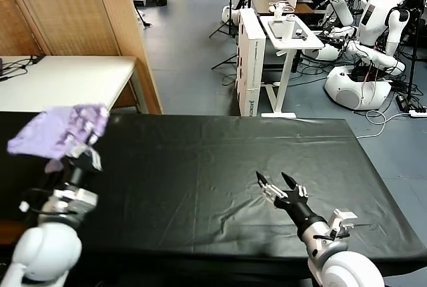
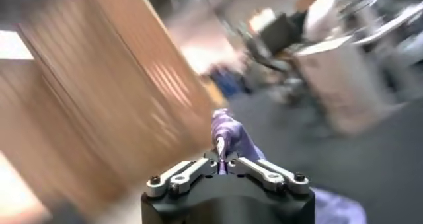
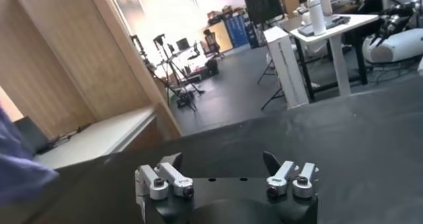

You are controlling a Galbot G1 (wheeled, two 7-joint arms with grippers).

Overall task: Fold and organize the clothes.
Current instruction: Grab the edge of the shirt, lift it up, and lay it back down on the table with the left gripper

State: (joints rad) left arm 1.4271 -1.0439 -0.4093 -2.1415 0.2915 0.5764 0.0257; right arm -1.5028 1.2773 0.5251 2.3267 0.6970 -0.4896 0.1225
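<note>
Lavender fabric, thin and crumpled, hangs in a bunch above the left edge of the black-covered table: it is the T-shirt, raised clear of the surface near the far-left corner, with its purple-and-white print showing on the side toward the table's middle. The left gripper sits just under the bunch, its jaws pressed together on a pinch of cloth; the left wrist view shows a fold of the T-shirt squeezed between the 2 fingers, with more fabric trailing below.

The right gripper hovers well above the table, between its middle and the near-right corner, jaws spread wide and holding nothing.

The step in hand looks like carrying the shirt inward to lay it out for folding. To do it well, the pinch should stay firm while the cloth is brought over the table's middle, then lowered so the free end touches first and the rest is drawn flat. A single grip point leaves the shirt bunched, so the right gripper will likely need to take a second edge to spread it.
</note>
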